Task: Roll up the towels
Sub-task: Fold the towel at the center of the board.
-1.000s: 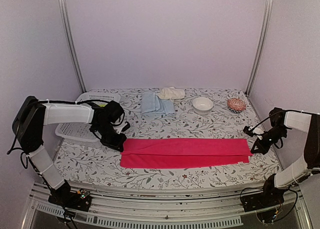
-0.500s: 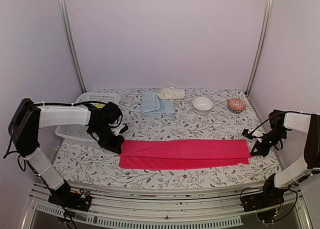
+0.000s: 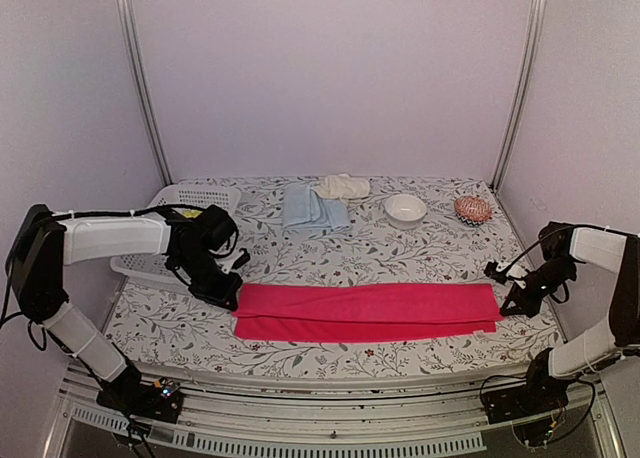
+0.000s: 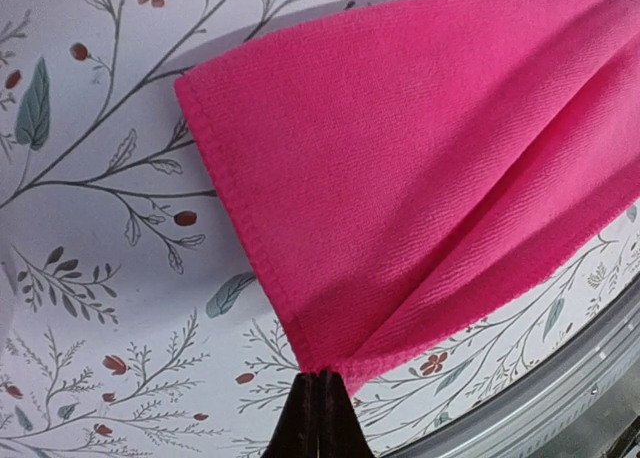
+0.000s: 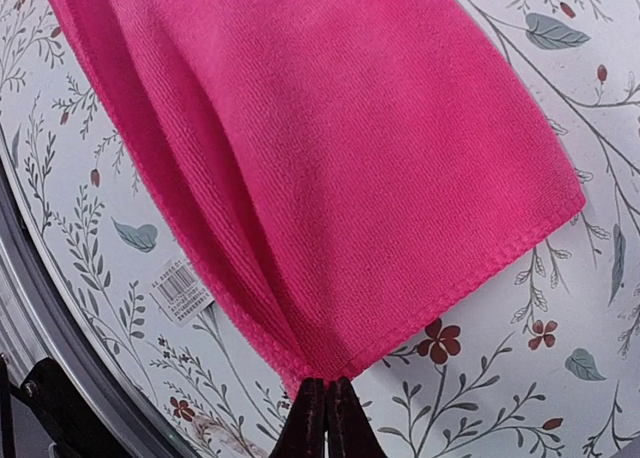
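A hot pink towel [image 3: 368, 311] lies stretched in a long folded strip across the front of the floral table cover. My left gripper [image 3: 232, 300] is shut on its left end, and in the left wrist view the pink towel [image 4: 430, 148] gathers into the closed left gripper [image 4: 318, 374]. My right gripper [image 3: 506, 308] is shut on the right end, where the pink towel [image 5: 330, 158] pinches into the closed right gripper [image 5: 325, 381]. A white label [image 5: 180, 288] sticks out from the towel's edge. Folded light blue towels [image 3: 312, 208] and a cream towel [image 3: 343, 186] lie at the back.
A white plastic basket [image 3: 172, 230] stands at the back left behind my left arm. A white bowl [image 3: 405, 209] and a red-patterned bowl [image 3: 472, 209] sit at the back right. The table's front edge with the metal rail [image 3: 330, 423] runs close below the towel.
Both grippers have drawn the pink towel a little toward the front edge. The left arm has moved toward the front edge and shifted slightly left.
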### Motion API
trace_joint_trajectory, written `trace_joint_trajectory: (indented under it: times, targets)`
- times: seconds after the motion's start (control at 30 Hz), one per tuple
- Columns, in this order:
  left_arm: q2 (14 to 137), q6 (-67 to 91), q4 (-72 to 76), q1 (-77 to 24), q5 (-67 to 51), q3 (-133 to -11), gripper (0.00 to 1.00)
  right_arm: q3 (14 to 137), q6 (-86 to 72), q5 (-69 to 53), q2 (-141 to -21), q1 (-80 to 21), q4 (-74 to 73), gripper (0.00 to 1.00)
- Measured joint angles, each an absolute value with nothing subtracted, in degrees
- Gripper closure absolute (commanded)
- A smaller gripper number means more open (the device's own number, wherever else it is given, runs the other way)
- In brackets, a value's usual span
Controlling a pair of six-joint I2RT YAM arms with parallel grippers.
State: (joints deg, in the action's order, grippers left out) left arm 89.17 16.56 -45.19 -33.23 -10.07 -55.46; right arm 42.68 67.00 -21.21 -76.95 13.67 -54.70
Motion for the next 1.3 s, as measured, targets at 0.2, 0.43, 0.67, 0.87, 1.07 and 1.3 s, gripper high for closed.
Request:
trace_joint_trajectory:
  times: [0.2, 0.43, 0.67, 0.87, 1.07, 1.3]
  targets:
    - [89.43, 16.60, -46.04, -33.41, -11.16, -53.63, 0.75, 40.42, 68.60, -21.19, -76.97, 13.67, -54.74, 0.75]
    - [88.84, 16.82, -48.34, -33.50, -10.68, -53.36, 0.72, 37.76, 73.10, -20.14, -71.70, 13.67, -57.12, 0.68]
    - [86.17, 16.75, -48.45, -32.88, -9.19, -57.69, 0.75, 45.28, 71.72, -23.68, -70.02, 13.67, -58.35, 0.68]
    - [86.19, 16.12, -46.81, -33.50, -10.76, -57.56, 0.70, 47.53, 67.02, -25.87, -75.92, 13.67, -56.03, 0.67]
    - [86.46, 13.98, -47.31, -41.10, -9.58, -57.47, 0.68, 45.52, 64.75, -24.53, -78.24, 13.67, -54.26, 0.66]
    - [95.79, 8.58, -49.91, -52.18, -0.45, -65.67, 0.69, 46.70, 61.10, -24.16, -84.64, 13.67, -52.18, 0.67]
